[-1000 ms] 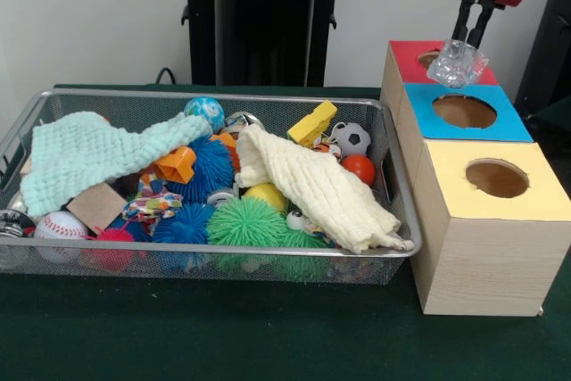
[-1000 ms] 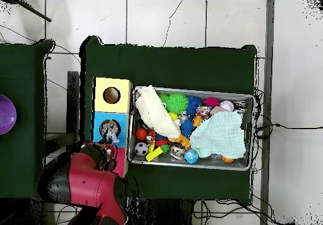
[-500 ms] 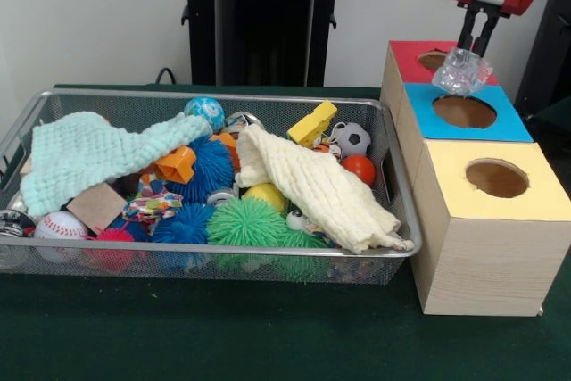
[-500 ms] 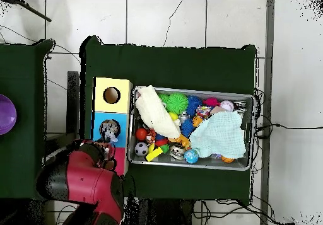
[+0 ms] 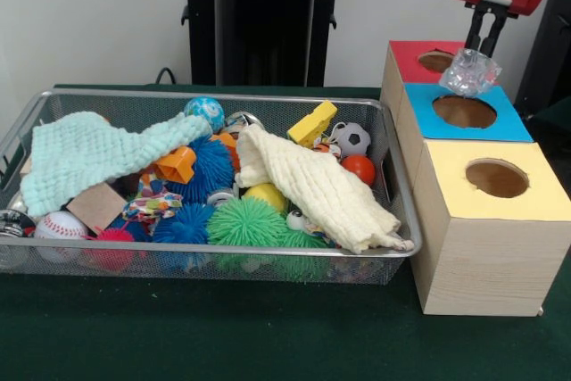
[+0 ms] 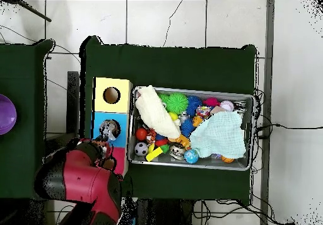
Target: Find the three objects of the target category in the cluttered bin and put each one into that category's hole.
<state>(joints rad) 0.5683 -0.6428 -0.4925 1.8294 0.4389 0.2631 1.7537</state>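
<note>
I have the gripper (image 5: 483, 42) hanging above the row of three boxes at the bin's side, with a clear, crinkly, faceted object (image 5: 469, 71) pinched between its two dark fingers. The fingers look nearly closed on the top of it, and it dangles below them, touching nothing else that I can see. In the front view it sits over the seam between the red-topped box (image 5: 412, 57) and the blue-topped box (image 5: 500, 124), by the far rim of the blue hole (image 5: 464, 111). From overhead, something pale shows at the blue hole, though the arm hides much of that corner.

My judgement is that this is the drop step, and I cannot tell which colour is the target. To do it well I would centre the object squarely over the chosen hole before letting go, and lower it close to the opening, since a light, bulky piece could catch the rim and slide off onto the counter (image 5: 268, 336).

The wire bin (image 5: 399, 180) holds the rest of the clutter, including two cloths, spiky balls and small toys.
</note>
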